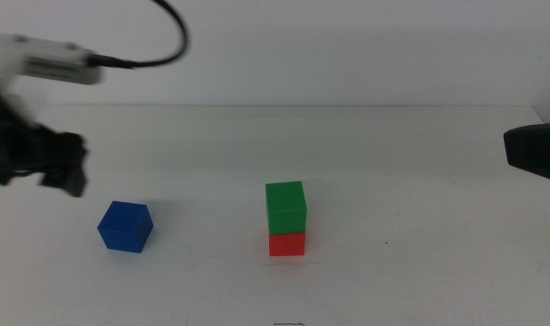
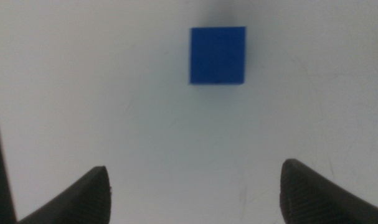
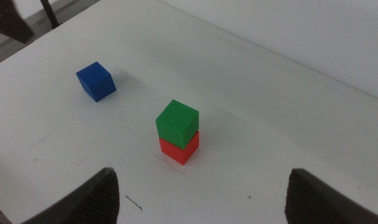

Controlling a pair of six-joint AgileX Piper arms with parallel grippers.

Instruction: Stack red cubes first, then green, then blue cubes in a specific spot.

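While the green cube (image 1: 285,206) sits squarely on top of the red cube (image 1: 287,244) near the middle of the white table (image 1: 419,254), the blue cube (image 1: 125,226) lies alone on the tabletop, well apart from that two-cube stack and on the left arm's side of it. In the middle view the left gripper (image 1: 64,165) hangs above the table at the left edge of the picture, near the blue cube but clear of it, with a black cable (image 1: 157,41) looping above the arm. Its wrist camera looks straight down on the blue cube, which rests flat on the bare surface ahead of the two dark jaws; these stand spread wide with only white table between them, holding nothing. The right gripper (image 3: 204,196) waits at the right side, showing in the middle view only as a dark tip at the picture's right edge. Its jaws are likewise parted and empty, and its wrist camera takes in the whole layout: the green cube seated on the red one with edges closely aligned, and the blue cube farther off, turned slightly against the stack's orientation. Neither gripper touches any cube. A small dark mark (image 3: 133,201) shows on the table near the right gripper's jaws.
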